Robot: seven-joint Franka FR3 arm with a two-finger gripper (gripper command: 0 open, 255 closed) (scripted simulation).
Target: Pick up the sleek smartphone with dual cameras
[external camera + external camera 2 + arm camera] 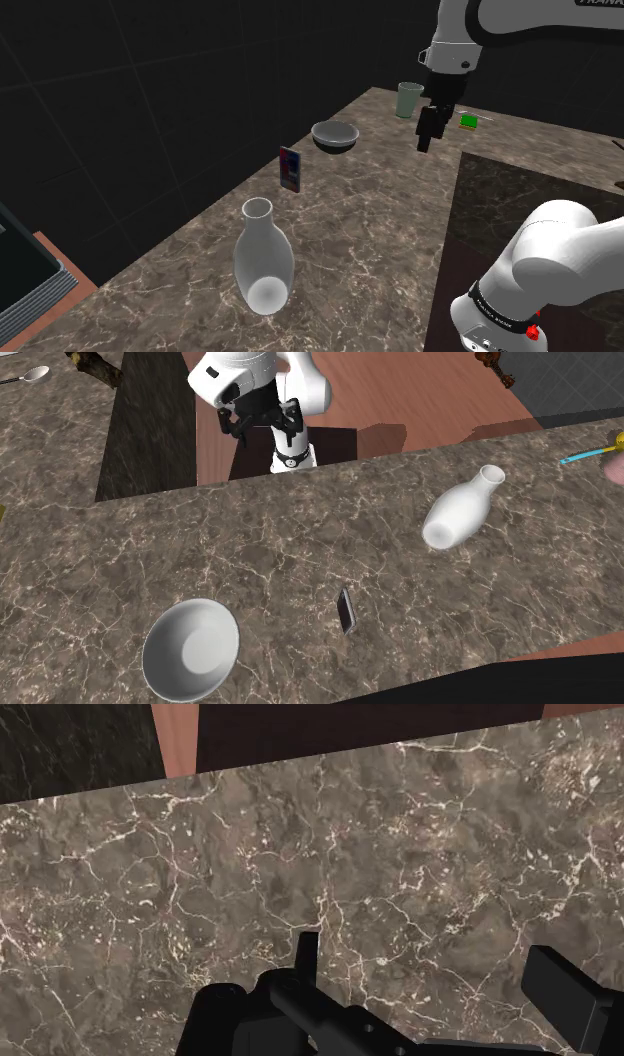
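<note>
Black hand spread, smartphone seemingly upright, edge-on

Home kitchen: marble counter; bowl; cup; vase

The thin, dark, rectangular smartphone stands on end on the brown marbled stone bench, close to the bench's edge at the shoulder view's left. Its face shows blue and red patches, and nothing touches it.
</note>
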